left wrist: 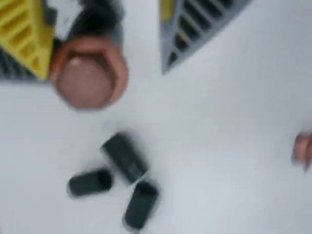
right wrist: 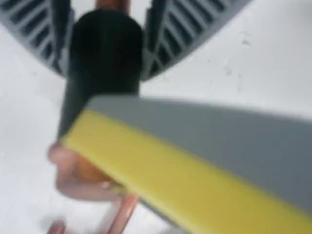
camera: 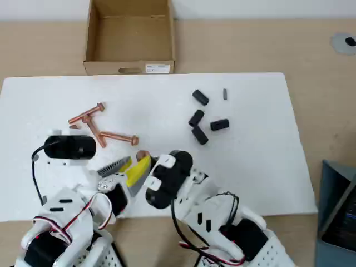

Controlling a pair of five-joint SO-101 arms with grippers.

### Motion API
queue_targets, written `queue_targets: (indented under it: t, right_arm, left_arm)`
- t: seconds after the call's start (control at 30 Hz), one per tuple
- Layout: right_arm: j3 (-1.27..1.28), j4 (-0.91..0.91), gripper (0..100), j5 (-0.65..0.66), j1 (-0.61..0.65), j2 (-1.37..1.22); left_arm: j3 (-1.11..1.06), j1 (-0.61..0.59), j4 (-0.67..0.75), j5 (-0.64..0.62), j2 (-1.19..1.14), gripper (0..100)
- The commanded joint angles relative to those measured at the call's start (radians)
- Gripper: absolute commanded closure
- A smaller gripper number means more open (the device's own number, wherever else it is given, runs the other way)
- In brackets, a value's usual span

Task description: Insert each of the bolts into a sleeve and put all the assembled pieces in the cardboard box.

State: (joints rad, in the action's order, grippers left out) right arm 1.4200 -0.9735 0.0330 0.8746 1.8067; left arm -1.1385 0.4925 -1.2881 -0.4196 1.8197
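Note:
A copper bolt sits in a black sleeve [right wrist: 105,53], and my right gripper [right wrist: 105,68] is shut on that sleeve. The bolt's round head [left wrist: 87,73] [camera: 143,156] sticks out of it. My left gripper [left wrist: 103,72] [camera: 136,161] is open, its yellow-lined fingers on either side of the head; one finger [right wrist: 195,161] crosses in front of the sleeve. Four loose bolts [camera: 94,125] lie on the white mat to the left. Several loose sleeves [camera: 203,119] [left wrist: 124,156] lie to the right. The cardboard box [camera: 129,68] stands open at the back.
The white mat [camera: 261,167] covers the wooden table. A small dark pin [camera: 225,94] lies by the sleeves. A black unit [camera: 69,147] with a cable sits at the mat's left. A dark bin [camera: 336,211] stands at the right edge.

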Motion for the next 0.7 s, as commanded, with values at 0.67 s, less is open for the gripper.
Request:
queue_targets:
  t: [0.67]
  right_arm:
    - [-0.073, 0.023, 98.9, -0.002, -0.101, 0.159]
  left_arm:
    - [0.272, -0.212, -0.026, 0.068, 0.001, 99]
